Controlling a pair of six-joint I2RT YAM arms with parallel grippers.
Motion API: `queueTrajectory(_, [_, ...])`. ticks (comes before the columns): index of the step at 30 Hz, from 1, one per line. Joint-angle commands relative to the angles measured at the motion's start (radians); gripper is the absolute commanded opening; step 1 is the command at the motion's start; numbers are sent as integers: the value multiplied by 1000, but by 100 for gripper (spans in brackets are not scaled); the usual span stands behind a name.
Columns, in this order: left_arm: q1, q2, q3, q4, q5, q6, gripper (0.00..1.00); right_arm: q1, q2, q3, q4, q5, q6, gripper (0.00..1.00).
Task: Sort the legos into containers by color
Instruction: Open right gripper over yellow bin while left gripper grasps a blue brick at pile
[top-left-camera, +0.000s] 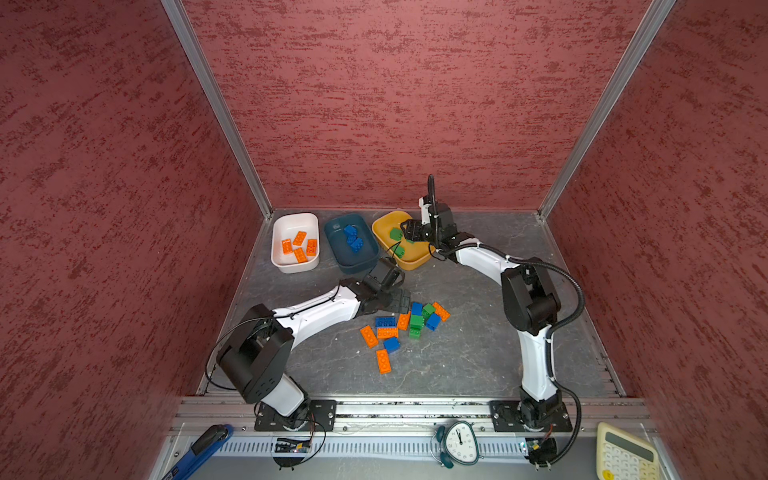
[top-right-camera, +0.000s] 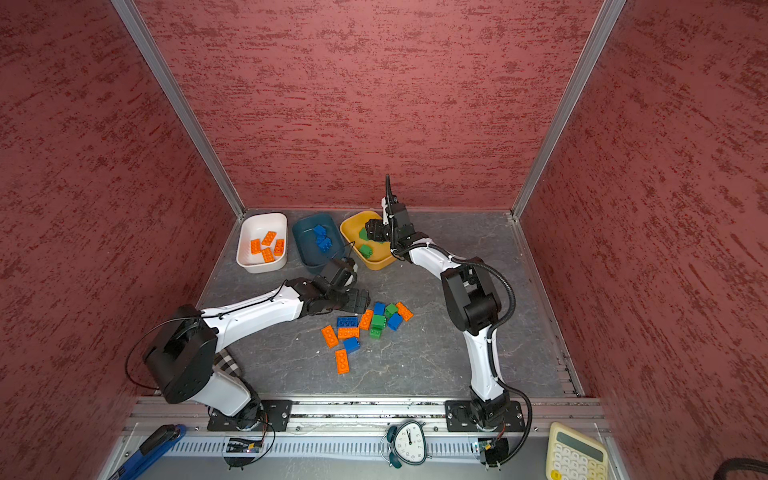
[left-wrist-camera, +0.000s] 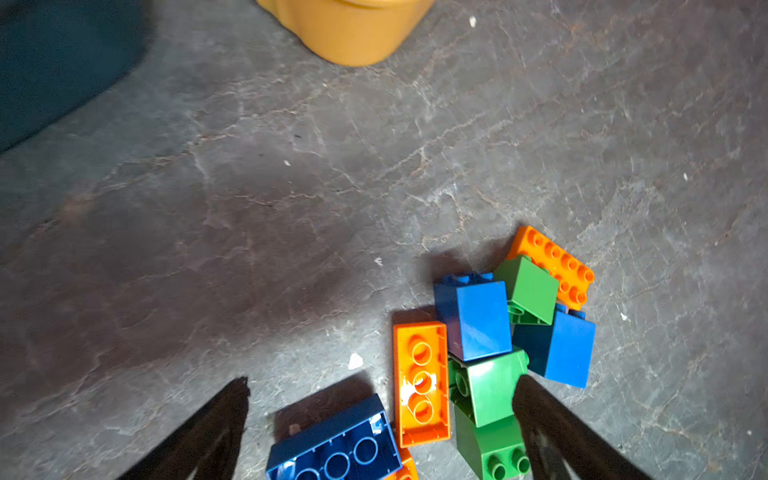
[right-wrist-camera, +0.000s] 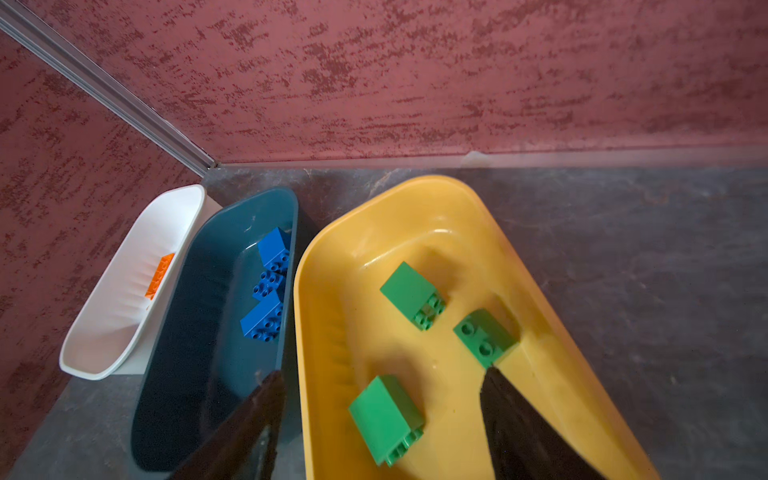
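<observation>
The right fingers (right-wrist-camera: 528, 424) hang spread over the yellow tub (right-wrist-camera: 332, 332) and grip nothing. Three green bricks lie on the tub floor below them. One (right-wrist-camera: 386, 415) is between the fingers. One (right-wrist-camera: 484, 338) is right at a fingertip, though I cannot tell if they touch. A third (right-wrist-camera: 411, 295) lies just beyond the tips. Past the other finger sits the blue tub (right-wrist-camera: 199, 332) with three blue bricks (right-wrist-camera: 268, 286). Beyond that is the white tub (right-wrist-camera: 124, 299), holding four orange bricks (top-left-camera: 299, 246) in both top views. The left fingers (left-wrist-camera: 552, 436) stand wide apart, low over the loose pile (top-left-camera: 405, 328) on the surface (left-wrist-camera: 249, 208), and hold nothing. Between them lie a blue oblong brick (left-wrist-camera: 336, 449) and an orange oblong brick (left-wrist-camera: 422, 382), both studs down, and a green brick (left-wrist-camera: 486, 386). One fingertip overlaps that green brick's edge, but contact is unclear. Just beyond the tips sit two blue square bricks (left-wrist-camera: 473, 320), another green and an orange one. More bricks lie off to the side of the fingers.
</observation>
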Motion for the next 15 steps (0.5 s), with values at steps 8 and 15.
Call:
queueTrajectory(8, [-69,176,161,-81,126,92,67,-4,-366,-368,79,128,66,99])
queueTrajectory(15, [-98,294,273,-136,68,71,46,-42,-542,-585,87,311,187,99])
